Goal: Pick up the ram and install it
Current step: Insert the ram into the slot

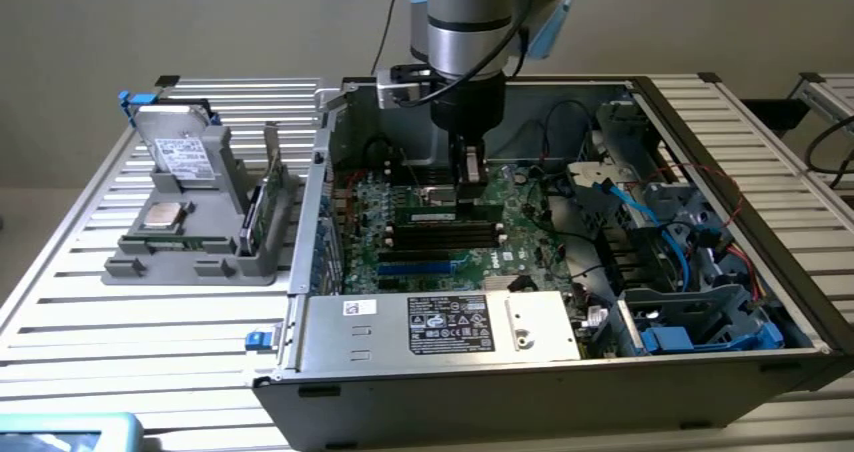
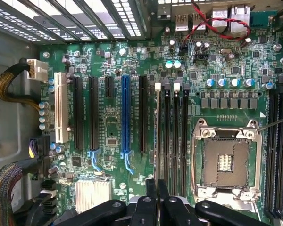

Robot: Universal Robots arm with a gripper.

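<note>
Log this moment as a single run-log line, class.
stage: install | tool: shut on ram | ram: on edge, at memory slots | seated: cannot tell | case: open

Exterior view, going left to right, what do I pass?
Gray holder → green card → ram → drive cage

Arm [image 1: 465, 32] reaching into the open computer case [image 1: 400, 372] on the counter [image 1: 134, 312].
The gripper [image 1: 467, 184] is holding the ram [image 1: 431, 215] on edge at the memory slots [image 1: 441, 238].
</note>
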